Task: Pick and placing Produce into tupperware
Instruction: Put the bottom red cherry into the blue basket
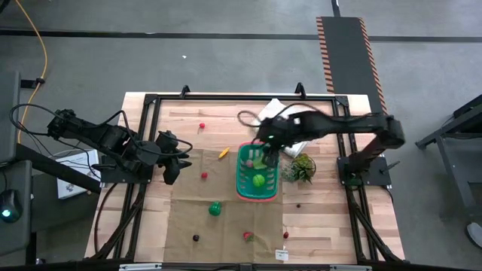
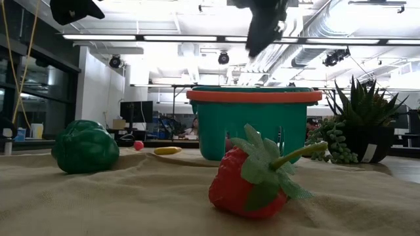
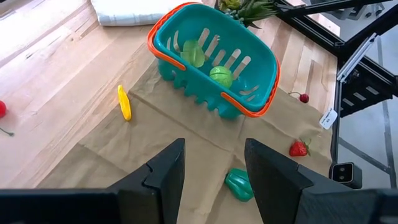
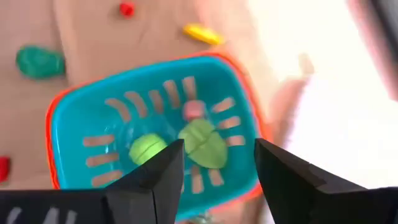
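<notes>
A grey concrete floor (image 1: 226, 60) is being crossed by a ramp (image 1: 350, 53) edged in orange and black stripes. Beyond the table, a white ceiling (image 2: 164, 16) is being lit by long strip lights (image 2: 141, 37), with ducts (image 2: 308, 39) running overhead.

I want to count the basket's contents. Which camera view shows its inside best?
The right wrist view: the basket is blurred there, but seen holding two green pieces and a pink one. The left wrist view hides the pink piece, the high view is partly blocked by the right arm, and the low view shows only its wall.
</notes>
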